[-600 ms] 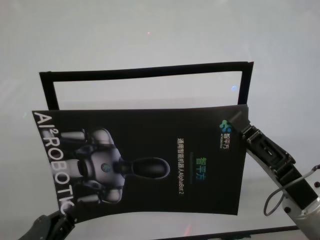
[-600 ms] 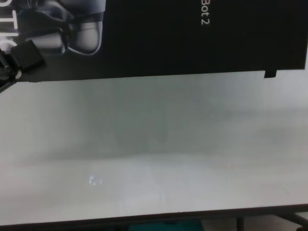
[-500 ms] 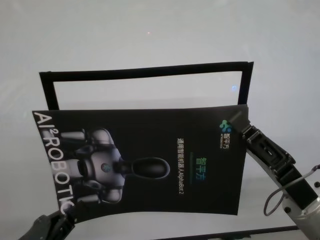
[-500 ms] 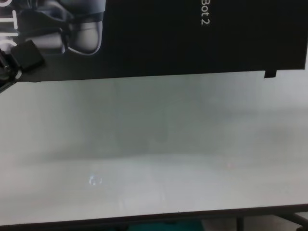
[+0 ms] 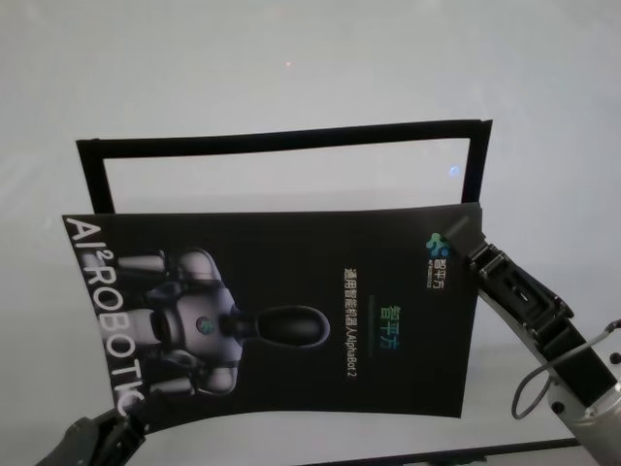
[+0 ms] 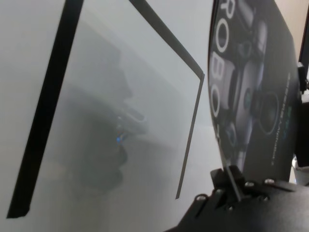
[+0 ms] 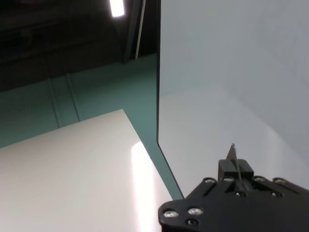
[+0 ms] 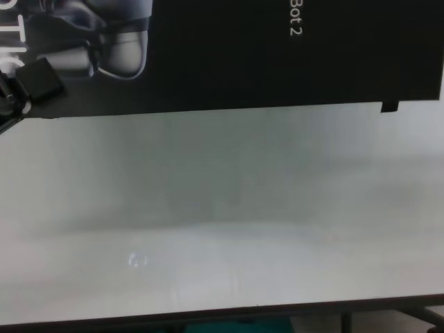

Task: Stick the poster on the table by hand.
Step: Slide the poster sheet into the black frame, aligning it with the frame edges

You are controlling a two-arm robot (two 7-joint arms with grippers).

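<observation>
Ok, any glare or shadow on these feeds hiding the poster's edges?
Head view: poster edges crisp, only faint light specks on the table. Left wrist view: a dark hazy reflection on the table inside the tape outline. Chest view: soft, poster cropped at the top.

right gripper [image 7: 235, 166]: fingers pinched on a thin sheet edge (the poster [image 7: 232, 151], seen edge-on)
table [image 7: 231, 72]: pale, dark-edged
floor [image 7: 82, 101]: green
</observation>
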